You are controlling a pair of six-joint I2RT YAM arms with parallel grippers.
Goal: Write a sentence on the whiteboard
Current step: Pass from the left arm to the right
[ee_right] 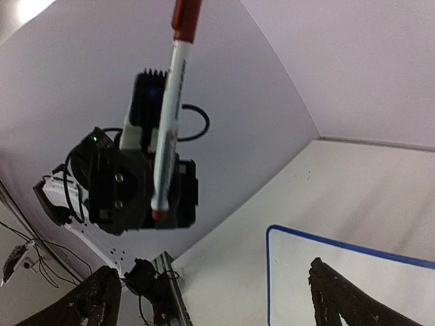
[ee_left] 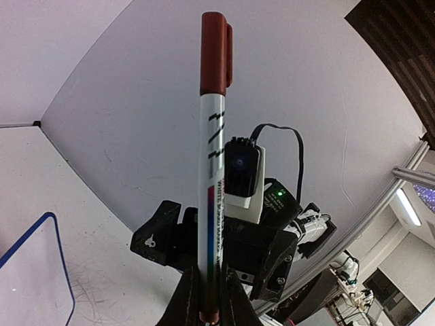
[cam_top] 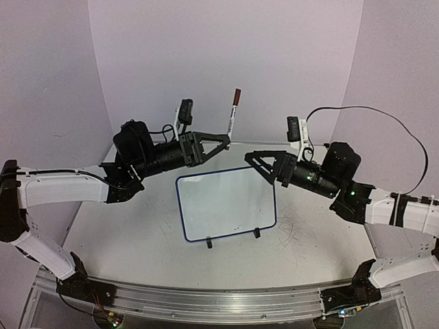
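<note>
So we clamp the capped marker [cam_top: 232,113] upright in our left gripper [cam_top: 225,141], facing the wide-open, empty right gripper [cam_top: 252,159], probably for uncapping before the whiteboard [cam_top: 226,202].

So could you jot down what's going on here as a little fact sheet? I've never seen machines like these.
setting: two robot arms facing each other over a white table
left gripper: shut on the marker, holding it upright
cap: red, on the marker's top end
right gripper: open, empty, pointing toward the marker
whiteboard: on the table, below and between the two grippers
writing: none readable on the whiteboard
</note>
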